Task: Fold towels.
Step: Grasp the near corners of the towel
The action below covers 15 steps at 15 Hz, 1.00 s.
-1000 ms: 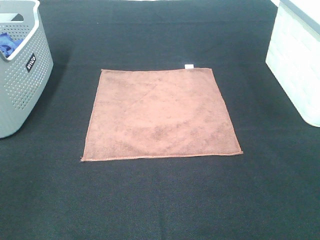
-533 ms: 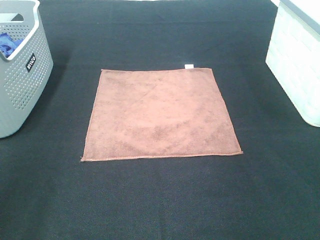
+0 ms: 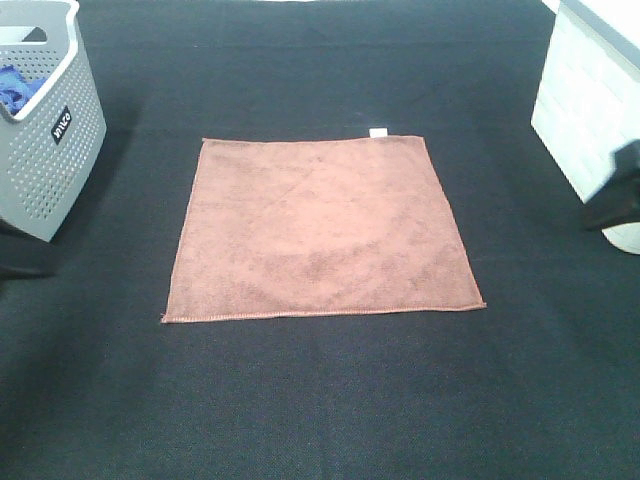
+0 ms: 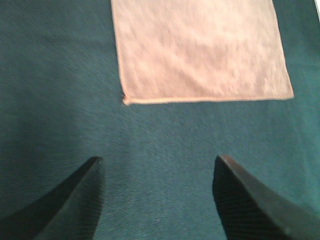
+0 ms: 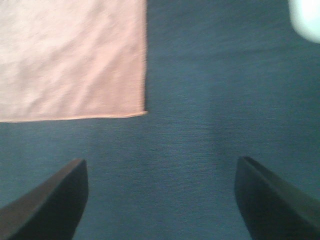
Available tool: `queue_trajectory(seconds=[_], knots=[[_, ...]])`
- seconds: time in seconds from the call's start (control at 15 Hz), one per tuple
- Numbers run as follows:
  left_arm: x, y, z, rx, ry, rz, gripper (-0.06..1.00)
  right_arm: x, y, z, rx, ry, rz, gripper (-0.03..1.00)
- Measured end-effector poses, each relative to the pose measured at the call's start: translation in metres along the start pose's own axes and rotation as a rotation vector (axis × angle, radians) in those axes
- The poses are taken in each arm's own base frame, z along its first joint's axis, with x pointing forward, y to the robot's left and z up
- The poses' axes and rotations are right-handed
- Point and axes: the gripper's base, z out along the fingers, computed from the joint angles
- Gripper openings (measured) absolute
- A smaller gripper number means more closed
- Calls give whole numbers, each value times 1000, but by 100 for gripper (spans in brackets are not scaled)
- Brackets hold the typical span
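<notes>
Towel (image 3: 322,228) lies flat and unfolded mid-table (image 3: 320,410), one layer, its small white tag (image 3: 378,133) on the far edge. Left pincer (image 4: 159,158): jaws part open, nothing between them, hanging over the dark table just near of the towel's near-left corner. Right pincer (image 5: 161,160): spread and likewise empty, near of the near-right corner. Neither touches the towel. In the high view the dark smears at the left and right edges are probably the arms, but they are too blurred to be sure. Grey basket (image 3: 45,150) with a blue cloth (image 3: 12,88) stands far left and a white bin (image 3: 590,120) far right, both well apart from the towel. Step in hand, as I judge it: bring each pincer to its own near corner. To do it well, come in low, straddle the stitched hem just inside each corner, pinch both sides together, then lift evenly and carry the near edge over to the far edge. An uneven lift would likely skew the fold.
</notes>
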Motion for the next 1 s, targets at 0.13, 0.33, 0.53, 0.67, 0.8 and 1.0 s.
queue_trajectory(seconds=[0.13,0.33,0.53,0.67,0.8,1.0], knots=[[-1,14,36,22,92,-60,60,-10,3,32,-103,79,86,76],[1,24,60,29,143,-94,60,-13,3,54,-162,122,101,76],[-9,34,91,44,188,-146,60,-22,1,84,-206,173,124,76],[-21,38,113,68,225,-167,60,-33,-4,109,-220,231,115,76],[-30,43,128,67,236,-171,60,-38,-8,126,-220,263,102,76],[-43,48,147,67,236,-169,60,-45,-15,154,-222,297,79,76]])
